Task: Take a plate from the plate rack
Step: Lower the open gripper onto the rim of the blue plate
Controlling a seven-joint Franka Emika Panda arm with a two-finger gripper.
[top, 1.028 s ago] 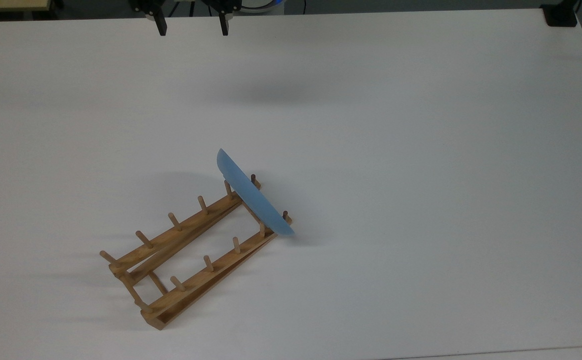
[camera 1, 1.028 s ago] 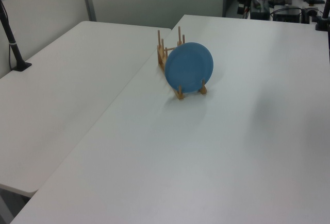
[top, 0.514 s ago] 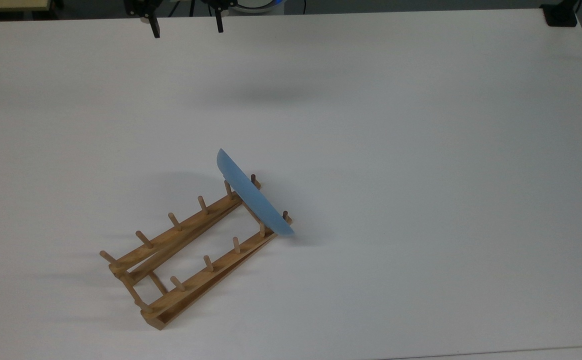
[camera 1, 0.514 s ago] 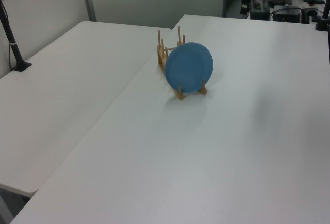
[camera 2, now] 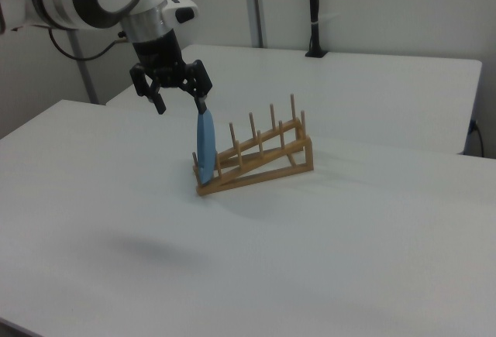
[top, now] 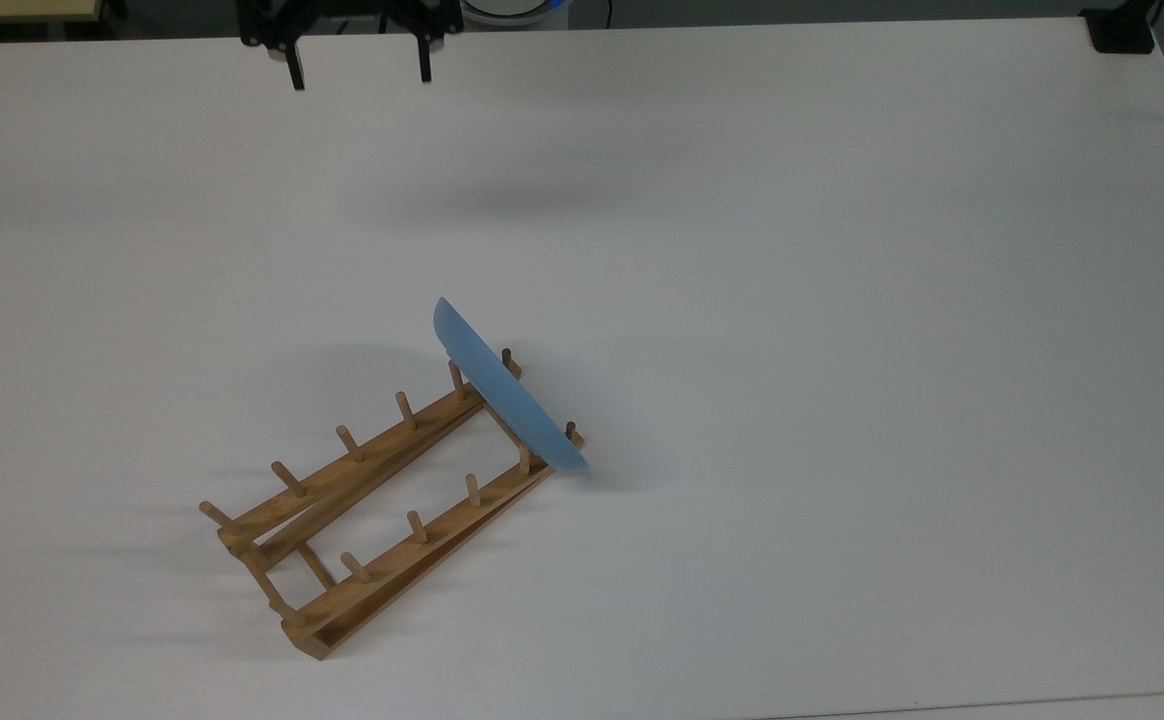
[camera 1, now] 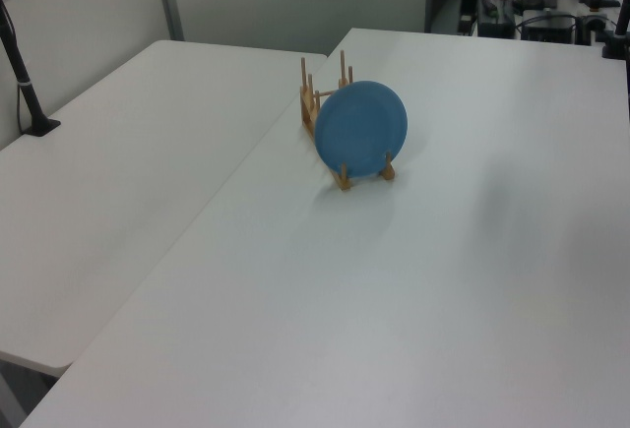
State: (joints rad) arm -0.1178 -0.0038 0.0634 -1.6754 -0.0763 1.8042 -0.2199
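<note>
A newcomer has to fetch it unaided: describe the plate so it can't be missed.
On the white table lies a light-brown wooden peg rack. At the top view's upper-right end of that rack, a round, glossy light-blue plate stands on edge between the last pegs. It is the only blue thing there.

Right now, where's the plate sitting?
The plate stands on edge in the end slot of the rack, at the rack's upper-right end in the top view, below and right of the gripper.
</note>
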